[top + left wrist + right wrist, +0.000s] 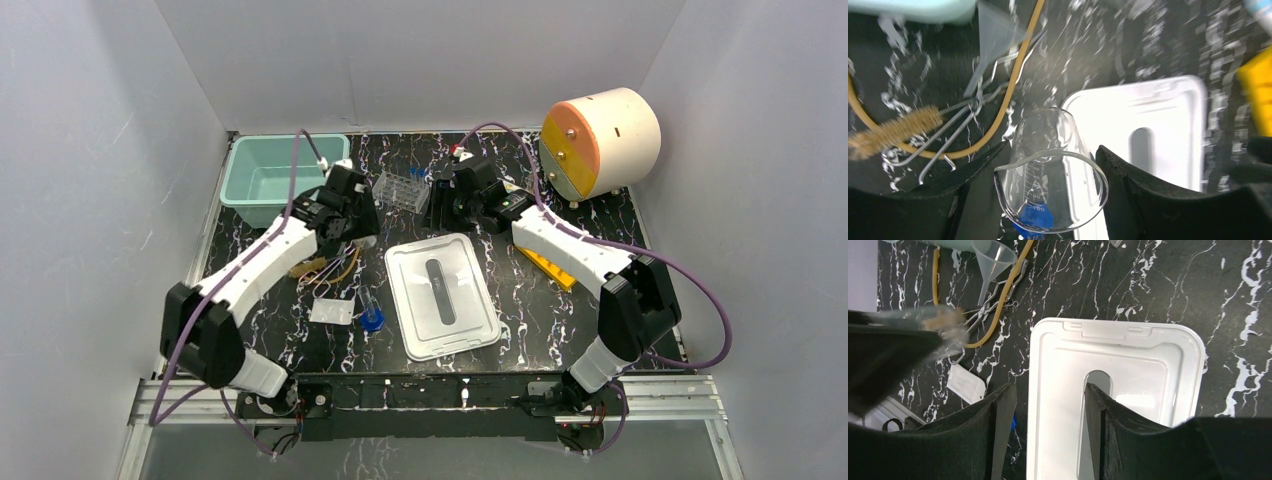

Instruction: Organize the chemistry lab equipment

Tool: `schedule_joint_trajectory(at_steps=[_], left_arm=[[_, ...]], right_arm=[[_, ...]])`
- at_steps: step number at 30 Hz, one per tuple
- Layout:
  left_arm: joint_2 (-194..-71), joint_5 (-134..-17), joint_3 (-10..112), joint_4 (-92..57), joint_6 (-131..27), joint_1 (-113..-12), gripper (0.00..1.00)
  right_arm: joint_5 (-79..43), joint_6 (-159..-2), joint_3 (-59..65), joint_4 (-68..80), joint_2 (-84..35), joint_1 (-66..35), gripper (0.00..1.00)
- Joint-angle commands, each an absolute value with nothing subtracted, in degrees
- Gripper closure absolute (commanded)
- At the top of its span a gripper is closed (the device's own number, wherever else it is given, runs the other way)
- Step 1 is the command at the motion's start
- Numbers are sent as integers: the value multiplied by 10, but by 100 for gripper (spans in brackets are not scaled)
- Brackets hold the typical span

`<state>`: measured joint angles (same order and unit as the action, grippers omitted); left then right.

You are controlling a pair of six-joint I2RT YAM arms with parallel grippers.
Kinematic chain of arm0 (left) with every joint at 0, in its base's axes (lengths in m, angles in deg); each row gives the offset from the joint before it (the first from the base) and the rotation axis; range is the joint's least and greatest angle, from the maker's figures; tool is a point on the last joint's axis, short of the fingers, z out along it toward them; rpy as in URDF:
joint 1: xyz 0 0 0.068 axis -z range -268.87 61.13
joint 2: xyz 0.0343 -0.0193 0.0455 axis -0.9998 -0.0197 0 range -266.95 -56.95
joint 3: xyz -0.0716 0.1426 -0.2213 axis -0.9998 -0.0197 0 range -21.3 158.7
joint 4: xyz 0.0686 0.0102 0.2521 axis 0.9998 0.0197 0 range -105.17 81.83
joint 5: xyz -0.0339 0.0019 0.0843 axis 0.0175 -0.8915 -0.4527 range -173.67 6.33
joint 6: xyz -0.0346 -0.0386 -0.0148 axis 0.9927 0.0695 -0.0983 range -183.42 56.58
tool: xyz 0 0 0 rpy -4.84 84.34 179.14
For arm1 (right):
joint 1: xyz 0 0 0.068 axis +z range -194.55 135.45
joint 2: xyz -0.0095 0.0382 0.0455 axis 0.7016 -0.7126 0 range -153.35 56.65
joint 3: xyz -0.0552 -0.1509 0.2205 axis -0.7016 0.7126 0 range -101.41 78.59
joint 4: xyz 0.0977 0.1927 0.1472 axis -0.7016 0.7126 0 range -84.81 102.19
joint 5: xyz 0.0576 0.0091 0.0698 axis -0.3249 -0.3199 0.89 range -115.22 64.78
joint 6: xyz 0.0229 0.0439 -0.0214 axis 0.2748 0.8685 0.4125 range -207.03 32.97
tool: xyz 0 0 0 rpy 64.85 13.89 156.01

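Your left gripper (1052, 150) has its jaws clamped on the beaker (1048, 130), one on each side just under the rim, with the mouth tipped toward the wrist camera. That crosswise hold makes sense: the round glass gives the pads two opposite walls to press, and the rim stays free. The beaker looks to be off the table, hanging near the left edge of the white box (425, 255). It is apart from the funnel (998, 30), tubing (1013, 85), brush (893, 132) and tongs (948, 135), which lie together beside the teal bin (262, 170). You probably took it alone because those pieces overlap: the tubing curves past the tongs and would drag if pulled. Your right gripper (1048, 390) is spread and empty, poised over the white box with the lid's slot between its jaws. It seems placed to work that lid or to stay out of the left arm's way. Whether the beaker belongs in the box or the bin, you cannot tell from here. Glass is slick, so keep the squeeze gentle and the carry level.
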<state>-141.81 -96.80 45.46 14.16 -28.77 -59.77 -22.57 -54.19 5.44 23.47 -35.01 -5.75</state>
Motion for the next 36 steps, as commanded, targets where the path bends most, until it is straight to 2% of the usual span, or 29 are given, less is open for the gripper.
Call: schedule_joint_trajectory(at_steps=[1, 8, 12, 17, 26, 36], left_arm=[[-1344, -1015, 544, 163, -326, -604, 68], [-1406, -1024, 664, 207, -358, -701, 65], [-1480, -982, 715, 201, -372, -756, 65], [-1577, -944, 739, 137, -371, -814, 66], [-1780, -899, 851, 97, -396, -846, 68], [-1857, -912, 907, 53, -391, -846, 65]], right_arm=[[-265, -558, 38, 227, -313, -55, 39], [-264, -566, 18, 258, -321, -55, 39], [-257, -577, 1, 278, -328, -55, 39], [-256, -592, -12, 302, -337, -55, 40], [-262, -623, -35, 335, -348, -55, 39], [-294, -648, -44, 343, -348, -56, 38]])
